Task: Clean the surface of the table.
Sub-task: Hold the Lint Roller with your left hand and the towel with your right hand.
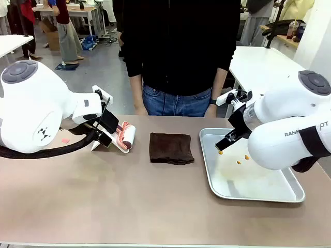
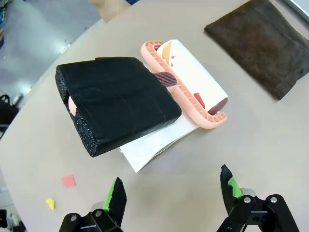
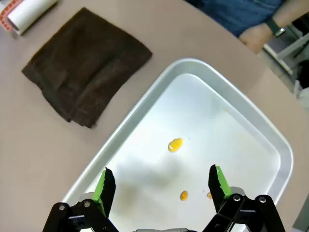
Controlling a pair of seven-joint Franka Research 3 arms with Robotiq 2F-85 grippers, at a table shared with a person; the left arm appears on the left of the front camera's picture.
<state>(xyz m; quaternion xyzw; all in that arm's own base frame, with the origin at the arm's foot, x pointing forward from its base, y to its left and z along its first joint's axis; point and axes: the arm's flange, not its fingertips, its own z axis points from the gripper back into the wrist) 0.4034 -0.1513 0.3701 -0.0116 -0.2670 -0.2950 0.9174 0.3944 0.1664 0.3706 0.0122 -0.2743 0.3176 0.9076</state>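
At the left of the bench (image 1: 155,206), the left tool (image 2: 171,181) hangs open and empty over the roller (image 2: 193,84). The roller's black foam handle (image 2: 116,101) lies just ahead of the fingers, slanted across their gap, so the left arm is the nearer one. The right tool (image 3: 161,175), also open and empty, hovers over the tray (image 3: 231,140). The cloth (image 1: 171,148) lies between roller and tray, and paper scraps (image 2: 68,181) dot the bench near the left tool.
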